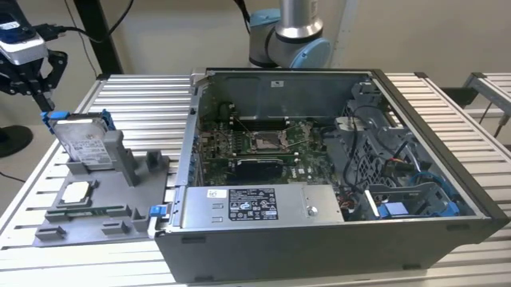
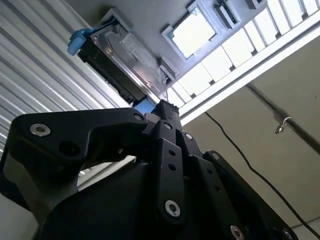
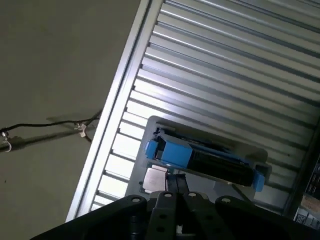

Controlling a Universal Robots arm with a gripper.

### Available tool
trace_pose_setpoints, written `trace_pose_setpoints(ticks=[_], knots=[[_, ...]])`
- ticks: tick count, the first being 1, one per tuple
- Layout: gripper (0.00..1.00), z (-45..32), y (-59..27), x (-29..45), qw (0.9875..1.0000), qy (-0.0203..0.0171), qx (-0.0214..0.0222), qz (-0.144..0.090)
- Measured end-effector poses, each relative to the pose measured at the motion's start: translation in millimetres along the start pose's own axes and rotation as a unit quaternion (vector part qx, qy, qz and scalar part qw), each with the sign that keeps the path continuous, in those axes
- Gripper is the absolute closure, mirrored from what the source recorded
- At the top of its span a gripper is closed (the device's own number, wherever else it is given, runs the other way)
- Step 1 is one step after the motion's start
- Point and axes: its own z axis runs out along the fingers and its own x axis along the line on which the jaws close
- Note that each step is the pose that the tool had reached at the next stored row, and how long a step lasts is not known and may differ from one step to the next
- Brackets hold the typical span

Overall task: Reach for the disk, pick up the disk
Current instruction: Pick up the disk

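An open computer case fills the foreground of the exterior view on a slatted metal table. A grey box with a black-and-white sticker is mounted at the case's near edge, with the motherboard behind it.

To the exterior view's left of the case lies a grey fixture. A small silver square chip sits flat in a recess of it, nearer the camera than the disk. The disk stands on end in a slot at the fixture's far side, with its long axis running up and down. Its top leans a little to the exterior view's left, and its white-labelled face is turned toward the camera. A grey upright post of the fixture covers its lower corner on the exterior view's right. Its blue bracket shows along the top edge and again in the first wrist view, which looks down on that edge.

The gripper hangs just above the disk's upper corner at the exterior view's left (whether it touches cannot be told). In both wrist views its jaws look closed together on nothing.

Farthest back, the arm's base rises behind the case.
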Motion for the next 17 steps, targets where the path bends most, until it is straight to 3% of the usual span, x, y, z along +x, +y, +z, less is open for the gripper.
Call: trace_pose_setpoints(ticks=[5,17], knots=[[1.00,0.0,0.0,0.0,0.9995,0.0011,0.0001,-0.031],[1.00,0.1,0.0,0.0,0.9993,0.0013,0.0000,-0.036]])
